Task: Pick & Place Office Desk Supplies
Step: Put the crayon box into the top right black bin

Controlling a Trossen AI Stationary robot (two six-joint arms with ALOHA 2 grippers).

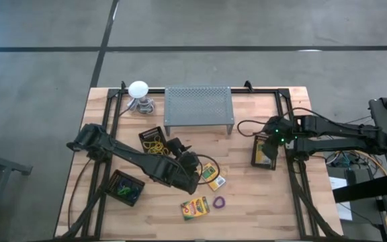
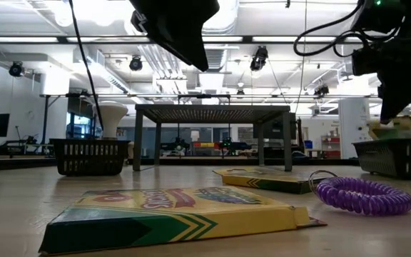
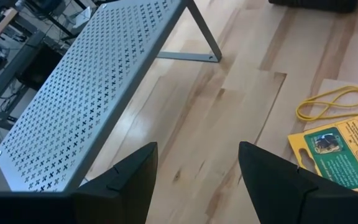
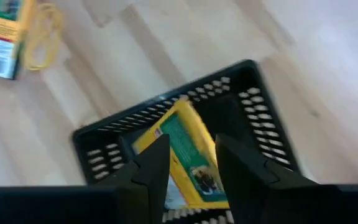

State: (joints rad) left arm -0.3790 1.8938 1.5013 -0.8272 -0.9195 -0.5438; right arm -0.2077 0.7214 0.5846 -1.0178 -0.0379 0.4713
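Observation:
My left gripper [image 1: 192, 166] hangs open above the table middle, near a crayon box [image 1: 213, 176] lying flat beside a yellow rubber band [image 3: 331, 102]. A second crayon box [image 1: 195, 207] and a purple loop [image 1: 218, 201] lie nearer the near edge. My right gripper [image 1: 271, 140] is open over a black basket [image 1: 264, 154] at the right. A third crayon box [image 4: 188, 152] leans tilted inside that basket, and the fingers [image 4: 151, 168] stand on either side of its upper end. My right gripper comes from above, pointing down, at the upper end [image 2: 391, 128] of the crayon box in the basket. I cannot tell whether its fingers touch the box. The box rests tilted in the basket.
A grey perforated stand [image 1: 199, 107] sits at the far middle, with a white ball-topped object [image 1: 138, 91] to its left. One black basket with rubber bands [image 1: 154, 141] and another with green and blue loops [image 1: 125, 187] stand under the left arm. Cables trail by the right arm.

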